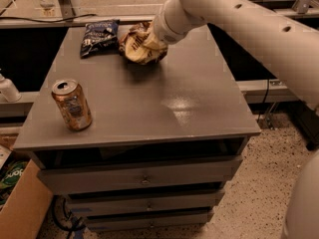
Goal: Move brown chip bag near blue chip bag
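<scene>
The pincer (148, 43), closed on the brown chip bag (131, 47), holds it just beside the blue chip bag (98, 36) over the counter (149, 108).

White arm (249, 26) comes in from the right edge and slants up-left across the upper frame; holes dot its shell. Wrist (172, 19) tips down-left. Gripper (148, 43) at upper centre, clamped on brown chip bag (133, 50), fingertips mostly hidden.
</scene>
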`<state>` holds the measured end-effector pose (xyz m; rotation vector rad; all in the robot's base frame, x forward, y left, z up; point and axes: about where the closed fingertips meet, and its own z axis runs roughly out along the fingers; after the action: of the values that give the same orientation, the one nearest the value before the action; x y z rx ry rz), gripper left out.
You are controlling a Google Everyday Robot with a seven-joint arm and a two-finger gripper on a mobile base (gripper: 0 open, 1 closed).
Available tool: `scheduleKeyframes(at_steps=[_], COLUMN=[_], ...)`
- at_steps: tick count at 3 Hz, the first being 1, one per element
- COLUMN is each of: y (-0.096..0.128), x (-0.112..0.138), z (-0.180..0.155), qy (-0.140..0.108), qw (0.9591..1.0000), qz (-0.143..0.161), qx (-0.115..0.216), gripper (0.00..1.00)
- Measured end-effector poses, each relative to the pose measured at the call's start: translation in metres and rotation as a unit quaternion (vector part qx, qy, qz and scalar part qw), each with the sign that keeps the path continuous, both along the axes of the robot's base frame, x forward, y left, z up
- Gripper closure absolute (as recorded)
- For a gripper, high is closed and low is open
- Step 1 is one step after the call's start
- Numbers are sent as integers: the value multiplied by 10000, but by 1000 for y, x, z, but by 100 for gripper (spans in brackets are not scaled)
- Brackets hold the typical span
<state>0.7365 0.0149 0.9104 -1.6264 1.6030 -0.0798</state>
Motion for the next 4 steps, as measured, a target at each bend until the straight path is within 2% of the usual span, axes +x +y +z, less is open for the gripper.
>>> scheduleKeyframes(at_steps=[2, 3, 4], y=[51, 63, 67], x=[13, 13, 12], z=[-35, -38, -37], qy=[47, 140, 194], qw=[9997, 9994, 9992], qz=[237, 317, 346], qx=[-23, -63, -94], gripper=[100, 81, 58])
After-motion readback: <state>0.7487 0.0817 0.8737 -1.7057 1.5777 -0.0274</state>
